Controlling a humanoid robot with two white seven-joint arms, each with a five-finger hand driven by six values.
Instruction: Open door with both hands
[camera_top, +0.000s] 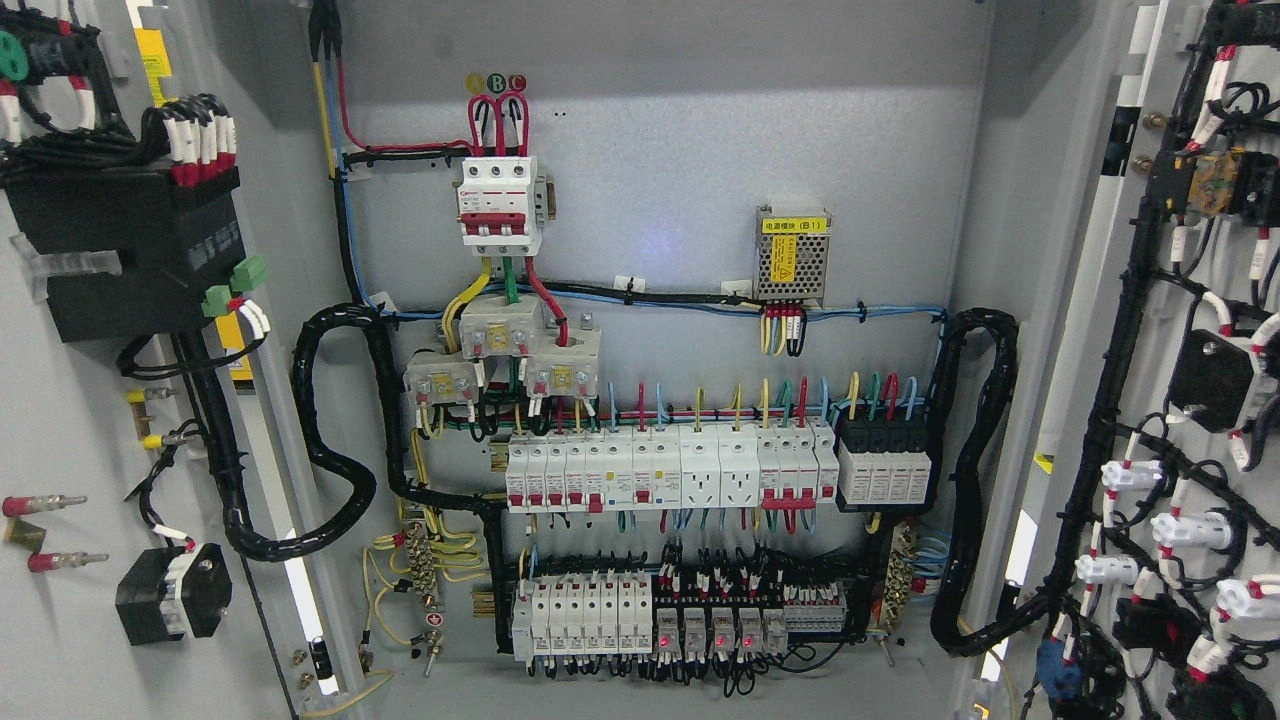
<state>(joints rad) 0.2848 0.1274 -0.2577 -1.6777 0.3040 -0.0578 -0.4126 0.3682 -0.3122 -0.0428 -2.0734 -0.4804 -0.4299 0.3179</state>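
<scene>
Doors stand swung wide on both sides of the cabinet before us: the left door (60, 400) fills the picture's left edge and the right door (1200, 400) its right edge, each showing its inner face. Neither of our hands appears anywhere in the head view, so we cannot tell whether their fingers are spread or curled.

Between the doors we see the grey back panel (660, 150) of the cabinet. High on it sits a red-and-white main breaker (498, 200), with red loops of wire above it. To its right, well apart, hangs a small perforated power supply (792, 255) bearing a yellow label. Below the breaker are three pale current transformers (500, 355), set close together. Under them runs a long row of white breakers (670, 470), ending beside a black module (885, 460) at the right. A lower row of breakers and relays (680, 615) shows several small red lights.

Thick black cable looms (330, 440) curve from the panel to each door. On the left door a black box (125, 250) is mounted high, and a smaller black switch body (170, 595) sits low.
</scene>
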